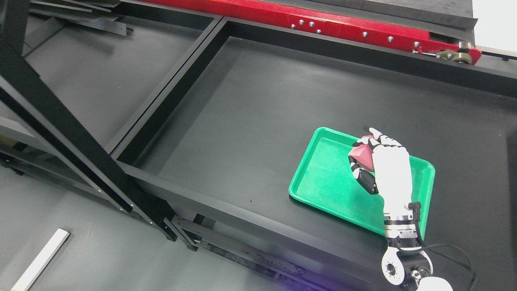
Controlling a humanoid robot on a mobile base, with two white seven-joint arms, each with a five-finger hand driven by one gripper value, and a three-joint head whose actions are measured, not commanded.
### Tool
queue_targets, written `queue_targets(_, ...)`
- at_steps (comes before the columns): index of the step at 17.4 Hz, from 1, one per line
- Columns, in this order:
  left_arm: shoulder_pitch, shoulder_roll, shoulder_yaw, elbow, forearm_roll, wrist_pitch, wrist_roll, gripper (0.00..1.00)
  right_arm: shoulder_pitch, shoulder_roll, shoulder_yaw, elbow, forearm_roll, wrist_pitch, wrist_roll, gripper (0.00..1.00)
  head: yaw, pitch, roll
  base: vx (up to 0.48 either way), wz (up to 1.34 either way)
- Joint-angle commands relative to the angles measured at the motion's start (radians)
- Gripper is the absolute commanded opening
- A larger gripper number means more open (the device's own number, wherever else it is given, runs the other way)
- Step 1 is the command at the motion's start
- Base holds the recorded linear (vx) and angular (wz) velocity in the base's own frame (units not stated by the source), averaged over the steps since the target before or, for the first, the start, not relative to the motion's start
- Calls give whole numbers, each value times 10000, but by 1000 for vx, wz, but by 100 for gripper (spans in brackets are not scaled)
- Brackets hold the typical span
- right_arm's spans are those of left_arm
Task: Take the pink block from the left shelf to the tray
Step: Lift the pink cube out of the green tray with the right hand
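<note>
A green tray (323, 178) lies on the black table at the right. My right hand (369, 155), white with black joints, comes in from the lower right and hovers over the tray. Its fingers are curled around a pink block (361, 154), which shows between the thumb and the other fingers above the tray's far side. Whether the block touches the tray floor cannot be told. The left arm is out of sight.
The black table (250, 105) has a raised rim all around. A red rail (323, 22) with bolts runs along the back. A black shelf frame (60, 121) with slanted posts stands at the left. A white strip (38, 260) lies on the floor at the lower left.
</note>
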Motion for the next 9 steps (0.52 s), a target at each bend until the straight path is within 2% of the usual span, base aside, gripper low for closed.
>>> queue_targets(1,-322,174,0,-175,0,-7,7,100,242,-20,-39,-836,-126,-5,-986,3,0,0,0,-51,160)
queue_targets(9,-322,174,0,-175,0,-7,7,100,319,-35,-23,-852,-127,-5,-986,3,0,0,0,-65,274)
